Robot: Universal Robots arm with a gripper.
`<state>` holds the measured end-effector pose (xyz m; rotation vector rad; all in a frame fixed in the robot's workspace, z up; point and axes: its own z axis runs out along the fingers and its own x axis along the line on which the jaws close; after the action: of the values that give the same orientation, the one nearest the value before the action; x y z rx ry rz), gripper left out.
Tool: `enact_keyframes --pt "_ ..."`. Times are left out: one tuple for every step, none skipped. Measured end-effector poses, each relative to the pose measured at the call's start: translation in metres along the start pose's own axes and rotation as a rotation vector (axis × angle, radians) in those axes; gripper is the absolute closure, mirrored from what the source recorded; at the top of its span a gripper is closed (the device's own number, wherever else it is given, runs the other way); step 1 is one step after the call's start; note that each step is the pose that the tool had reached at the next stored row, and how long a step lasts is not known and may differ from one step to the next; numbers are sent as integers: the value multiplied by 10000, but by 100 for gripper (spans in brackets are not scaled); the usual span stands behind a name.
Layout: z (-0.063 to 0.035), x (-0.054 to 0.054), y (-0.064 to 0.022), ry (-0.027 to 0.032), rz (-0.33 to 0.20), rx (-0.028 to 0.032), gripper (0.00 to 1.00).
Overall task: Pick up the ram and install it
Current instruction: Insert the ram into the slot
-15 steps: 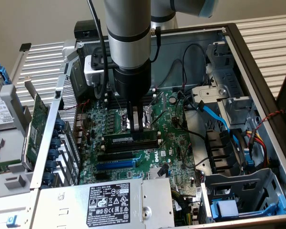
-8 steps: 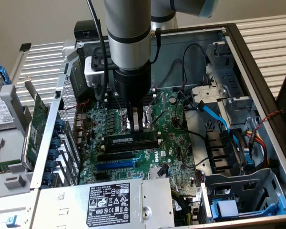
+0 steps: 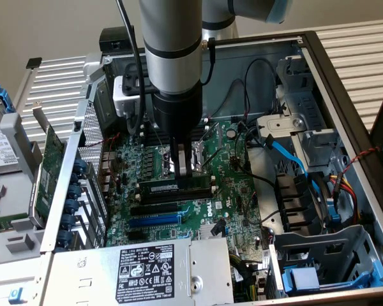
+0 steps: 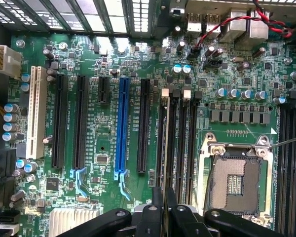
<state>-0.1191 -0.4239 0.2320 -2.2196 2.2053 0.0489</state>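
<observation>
The gripper [image 3: 183, 171] stood mid-frame over the motherboard [image 3: 233, 191]. Its narrow jaws pinched the ram [image 3: 156, 189], set on edge.

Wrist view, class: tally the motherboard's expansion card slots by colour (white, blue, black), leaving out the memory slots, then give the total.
White slot: 1
Blue slot: 1
Black slots: 4 (one is short)
Total: 6

Silver-grey cyl. arm [image 3: 172, 38], blk cable [image 3: 129, 51], white box [image 3: 124, 95], blk gripper [image 3: 184, 171]
</observation>
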Motion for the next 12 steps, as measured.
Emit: enact_keyframes --pt "6 2 0 -1 -2 1 87" --pt "12 5 0 0 -1 0 87" --pt "13 5 0 0 -2 1 87" --pt "14 4 -1 0 -2 1 87" --pt "16 3 -1 -1 -3 2 87" --pt "17 1 -1 -2 -3 2 87" --pt "17 0 -1 -1 -3 2 87" --pt "17 0 0 0 -3 1 87" --pt "17 0 0 0 -3 1 87" --pt "17 0 0 1 -3 0 87" --pt "17 -1 -1 1 -3 0 87" --pt "18 -1 -1 2 -3 0 87"
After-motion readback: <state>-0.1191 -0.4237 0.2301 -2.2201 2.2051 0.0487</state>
